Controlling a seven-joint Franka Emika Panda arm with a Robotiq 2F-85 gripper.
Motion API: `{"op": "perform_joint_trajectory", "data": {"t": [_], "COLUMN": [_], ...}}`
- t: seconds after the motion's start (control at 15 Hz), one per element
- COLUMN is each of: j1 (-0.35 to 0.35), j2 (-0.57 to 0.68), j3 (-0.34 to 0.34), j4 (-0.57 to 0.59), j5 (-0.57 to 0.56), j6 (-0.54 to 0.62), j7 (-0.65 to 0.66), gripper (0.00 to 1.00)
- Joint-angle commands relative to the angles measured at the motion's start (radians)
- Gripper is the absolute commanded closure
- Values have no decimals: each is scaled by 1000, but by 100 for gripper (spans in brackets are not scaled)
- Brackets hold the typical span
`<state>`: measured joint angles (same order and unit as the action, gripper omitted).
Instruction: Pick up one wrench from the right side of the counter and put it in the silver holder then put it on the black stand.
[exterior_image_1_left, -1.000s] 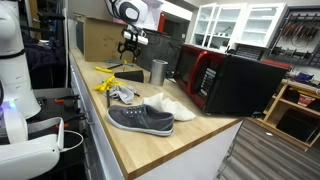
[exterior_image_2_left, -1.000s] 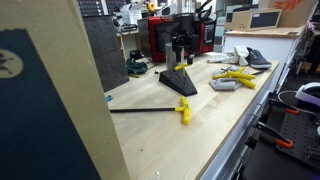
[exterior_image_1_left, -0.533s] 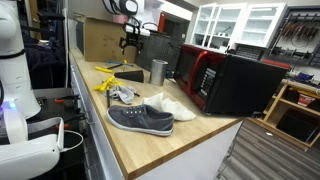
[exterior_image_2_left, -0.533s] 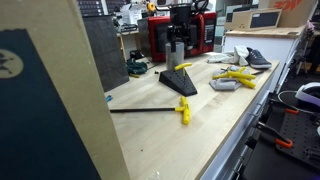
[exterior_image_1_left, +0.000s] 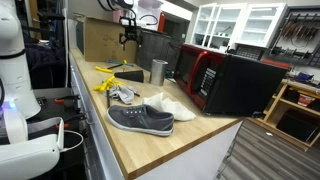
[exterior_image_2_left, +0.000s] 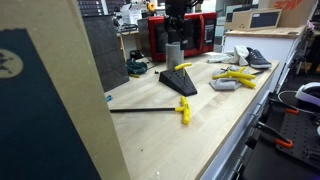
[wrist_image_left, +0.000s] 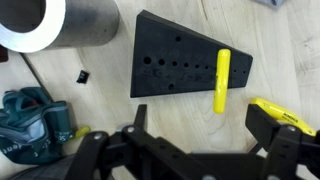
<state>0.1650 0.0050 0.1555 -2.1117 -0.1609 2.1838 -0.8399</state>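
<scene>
The black stand (wrist_image_left: 170, 62) lies on the wooden counter (exterior_image_1_left: 150, 140), with a yellow handle (wrist_image_left: 222, 80) on its right part; no dark-grey wrench shaft shows there. The stand also shows in both exterior views (exterior_image_1_left: 128, 75) (exterior_image_2_left: 179, 81). The silver holder (wrist_image_left: 60, 25) stands upright just beside it, seen in both exterior views (exterior_image_1_left: 158, 71) (exterior_image_2_left: 173, 52). My gripper (wrist_image_left: 200, 125) (exterior_image_1_left: 127, 38) (exterior_image_2_left: 176, 14) is open and empty, high above the stand. A slim dark tool with a yellow handle (exterior_image_2_left: 140, 110) lies on the counter.
Several yellow tools (exterior_image_1_left: 106, 84) (exterior_image_2_left: 238, 76) and one shoe (exterior_image_1_left: 140, 119) lie along the counter. A red-and-black microwave (exterior_image_1_left: 215, 80) stands behind the holder. A teal object (wrist_image_left: 30, 115) sits near the stand. A cardboard panel (exterior_image_2_left: 50, 100) blocks the near side.
My gripper has risen straight up from just above the stand and holder. It stays open and empty. Nothing on the counter has moved.
</scene>
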Motion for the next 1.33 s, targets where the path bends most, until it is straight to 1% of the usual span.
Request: {"op": "perform_joint_trajectory", "data": {"t": [0.0, 0.33, 0.6, 0.87, 1.13, 1.27], "j1": [10, 3, -14, -35, -30, -24], "j2": [-39, -82, -109, -107, -91, -90], "j3": [14, 11, -1, -2, 14, 25], "j4": [-6, -24, -36, -32, -16, -10], "j5": [-23, -22, -14, -53, -109, -135], "j6": [-3, -7, 1, 23, 18, 15], "j7": [230, 501, 686, 901, 1053, 1100], "gripper": [0, 0, 0, 0, 0, 0]}}
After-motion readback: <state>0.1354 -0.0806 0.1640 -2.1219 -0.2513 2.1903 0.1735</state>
